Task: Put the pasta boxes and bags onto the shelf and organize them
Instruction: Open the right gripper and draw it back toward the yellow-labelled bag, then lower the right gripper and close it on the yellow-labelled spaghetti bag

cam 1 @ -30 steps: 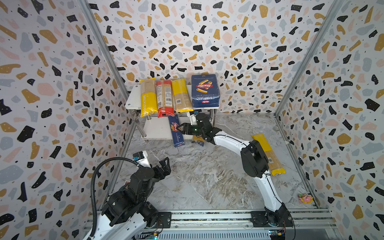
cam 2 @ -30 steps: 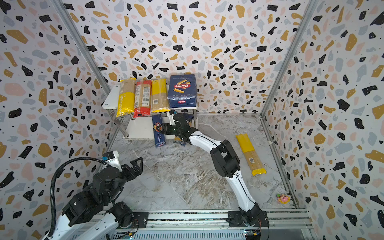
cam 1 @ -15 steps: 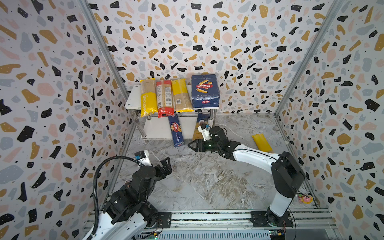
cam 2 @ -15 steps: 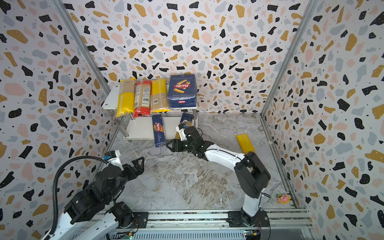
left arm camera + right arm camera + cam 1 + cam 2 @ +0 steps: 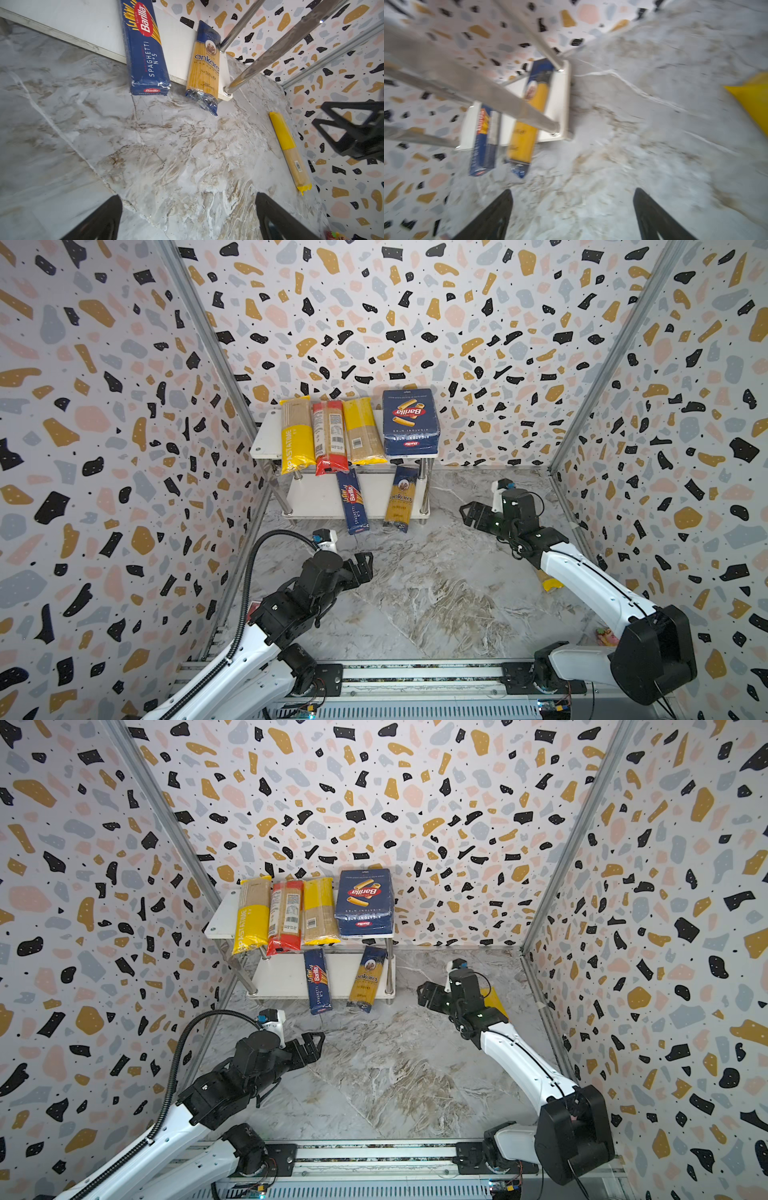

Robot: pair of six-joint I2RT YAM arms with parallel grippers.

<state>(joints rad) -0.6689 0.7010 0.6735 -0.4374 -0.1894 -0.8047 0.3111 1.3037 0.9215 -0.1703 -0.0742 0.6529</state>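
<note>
We see a grey marbled tabletop (image 5: 415,605) with the shelf (image 5: 264,439) standing at its far edge against the back wall: two white boards on four chrome posts. The upper board is full. At its right end lies the wide rigatoni box (image 5: 409,423), dark blue with a red oval logo. To its left three long clear bags lie side by side and hang over the front edge: a yellow-ended bag (image 5: 361,431), a red-ended bag (image 5: 329,435) with a white label, and the yellow PASTATIME bag (image 5: 297,435). On the lower board the narrow blue spaghetti box (image 5: 352,502) and the blue-and-yellow ankara bag (image 5: 400,499) lie slightly apart, both jutting past the front edge. One more yellow-ended bag (image 5: 288,149) lies flat on the tabletop near the right wall, partly under the right arm in both top views. The right gripper (image 5: 473,516) hovers beside the shelf, released and empty, fingers spread wide. The left gripper (image 5: 363,566) hangs over the tabletop in front of the shelf, likewise spread and holding nothing.
</note>
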